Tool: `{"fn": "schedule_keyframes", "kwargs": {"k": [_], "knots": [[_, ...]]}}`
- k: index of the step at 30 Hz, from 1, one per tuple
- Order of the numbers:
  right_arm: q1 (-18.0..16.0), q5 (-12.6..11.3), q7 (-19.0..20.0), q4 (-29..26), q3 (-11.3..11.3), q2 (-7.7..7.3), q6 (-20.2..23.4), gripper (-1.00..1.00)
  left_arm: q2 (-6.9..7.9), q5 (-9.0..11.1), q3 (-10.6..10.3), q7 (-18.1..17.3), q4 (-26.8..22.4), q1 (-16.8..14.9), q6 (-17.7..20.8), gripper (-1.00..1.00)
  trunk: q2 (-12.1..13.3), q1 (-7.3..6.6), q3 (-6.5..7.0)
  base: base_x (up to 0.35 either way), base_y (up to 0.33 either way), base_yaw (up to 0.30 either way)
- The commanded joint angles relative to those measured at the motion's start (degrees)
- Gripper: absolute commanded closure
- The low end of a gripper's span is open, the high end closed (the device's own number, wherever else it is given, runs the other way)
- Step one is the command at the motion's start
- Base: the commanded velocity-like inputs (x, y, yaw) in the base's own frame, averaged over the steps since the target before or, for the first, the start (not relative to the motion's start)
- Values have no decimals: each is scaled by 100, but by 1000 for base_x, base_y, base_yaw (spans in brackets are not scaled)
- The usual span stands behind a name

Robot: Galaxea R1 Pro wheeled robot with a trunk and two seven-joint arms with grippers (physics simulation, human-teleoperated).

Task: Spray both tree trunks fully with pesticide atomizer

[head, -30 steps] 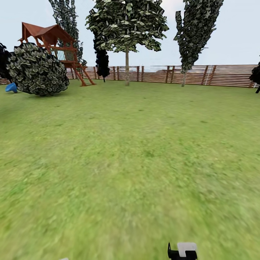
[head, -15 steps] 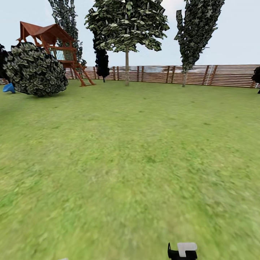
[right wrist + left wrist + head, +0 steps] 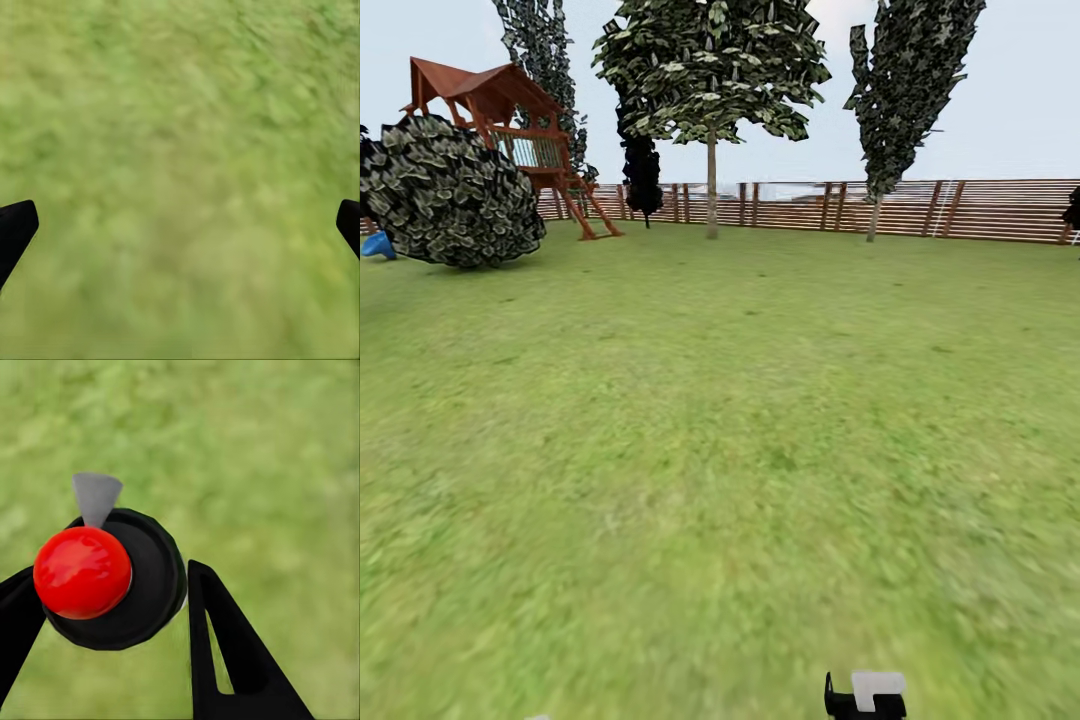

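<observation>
Left wrist view: the pesticide atomizer [image 3: 112, 577] is seen from above, a dark round body with a red round top and a small grey nozzle tip. It is held between the two black fingers [image 3: 232, 660] of the left end effector [image 3: 105, 607], which is closed around the bottle; blurred green grass lies beneath.

Right wrist view: the fingertips [image 3: 15, 229] of the right end effector [image 3: 180, 229] are seen at opposite edges, spread wide apart, with nothing between them. Green grass lies below.

Head view: the lawn of the garden [image 3: 720, 420] extends to a brown slatted fence [image 3: 980, 210]. A leafy tree [image 3: 712, 70] with a thin pale trunk stands before the fence, a narrower tree [image 3: 905, 80] beside it. A wooden play tower [image 3: 500, 110] and a round bush [image 3: 450, 190] stand on the left. A black and white robot part [image 3: 865, 695] is seen at the lower edge.
</observation>
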Motion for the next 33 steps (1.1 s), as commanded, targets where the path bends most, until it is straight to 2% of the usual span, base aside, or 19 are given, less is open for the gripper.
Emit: {"fn": "schedule_keyframes", "kwargs": {"k": [1, 33], "knots": [[-5, 60, -42, 5, -21, 2, -4, -100, 1, 30, -48, 17, -1, -2, -14, 100, -2, 3, -5, 338, 0, 0], [-6, 60, -42, 5, -21, 2, -4, -100, 1, 30, -48, 17, 1, -3, -32, 100, -2, 3, -5, 338, 0, 0]]}}
